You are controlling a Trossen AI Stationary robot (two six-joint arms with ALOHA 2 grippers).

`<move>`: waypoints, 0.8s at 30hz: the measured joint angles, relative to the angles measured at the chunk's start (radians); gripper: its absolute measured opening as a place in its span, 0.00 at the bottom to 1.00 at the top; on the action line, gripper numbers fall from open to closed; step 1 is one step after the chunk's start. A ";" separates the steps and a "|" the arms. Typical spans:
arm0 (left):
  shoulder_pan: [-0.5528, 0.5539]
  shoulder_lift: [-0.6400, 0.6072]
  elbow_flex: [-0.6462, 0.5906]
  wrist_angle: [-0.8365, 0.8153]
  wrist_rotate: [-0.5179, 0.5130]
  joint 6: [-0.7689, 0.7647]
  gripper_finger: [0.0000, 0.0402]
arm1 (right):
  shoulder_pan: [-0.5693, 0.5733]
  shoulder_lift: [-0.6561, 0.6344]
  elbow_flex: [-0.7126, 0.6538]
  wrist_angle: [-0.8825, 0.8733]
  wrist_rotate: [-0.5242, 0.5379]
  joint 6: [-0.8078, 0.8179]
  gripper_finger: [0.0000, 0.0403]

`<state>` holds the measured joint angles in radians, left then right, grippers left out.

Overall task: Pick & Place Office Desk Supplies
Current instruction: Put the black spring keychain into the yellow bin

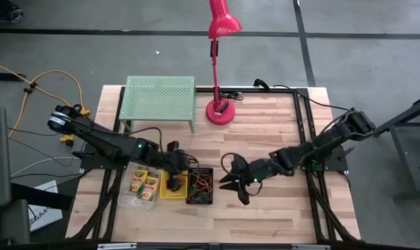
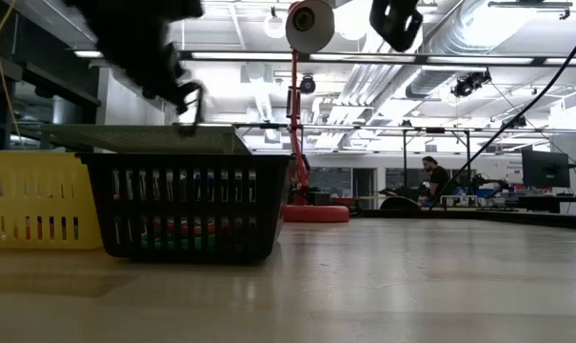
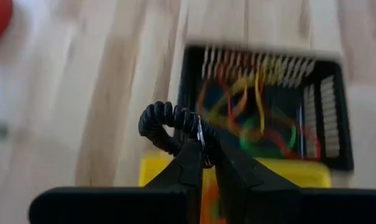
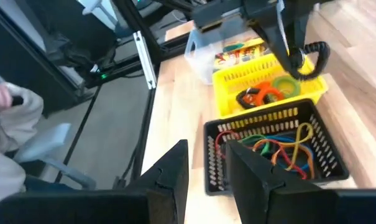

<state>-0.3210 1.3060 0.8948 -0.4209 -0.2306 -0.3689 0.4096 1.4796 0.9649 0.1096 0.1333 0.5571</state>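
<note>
My left gripper point(image 1: 173, 169) hovers over the yellow bin point(image 1: 173, 186), shut on a black coiled cord loop point(image 3: 166, 121). The yellow bin holds coiled cord loops in orange-red, green and black. Next to it on the right stands the black mesh bin point(image 1: 200, 185), with several coloured loops point(image 4: 281, 146) inside. The clear bin point(image 1: 141, 184) on the left holds yellow crayon boxes point(image 4: 237, 51). My right gripper point(image 1: 236, 182) hangs open just right of the mesh bin, with nothing between its fingers. My left gripper pinches the coiled loop at a small metal ring point(image 3: 202, 134) on one end, between its two fingertips. The fingers slant down from the table's left. The coil point(image 4: 315, 53) curls out beside the fingertips, lifted clear above the yellow bin.
A light-green perforated rack point(image 1: 159, 101) stands at the far left of the table. The red desk lamp point(image 1: 220, 111) stands next to it. Bare wood lies near the front edge and to the right. A person's sleeve point(image 4: 7, 112) shows beyond the table's edge.
</note>
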 joint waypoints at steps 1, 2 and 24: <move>-0.011 0.000 0.000 -0.032 0.001 -0.024 0.06 | 0.010 0.000 0.000 -0.001 0.008 0.000 0.24; -0.020 0.001 0.000 -0.050 0.005 -0.047 0.06 | 0.020 0.000 0.000 -0.001 0.017 0.000 0.24; -0.143 0.080 -0.001 -0.238 0.015 -0.260 0.06 | 0.107 0.000 0.000 0.002 0.130 0.000 0.22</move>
<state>-0.4636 1.3861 0.8936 -0.6594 -0.2153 -0.6292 0.5171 1.4796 0.9646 0.1116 0.2634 0.5575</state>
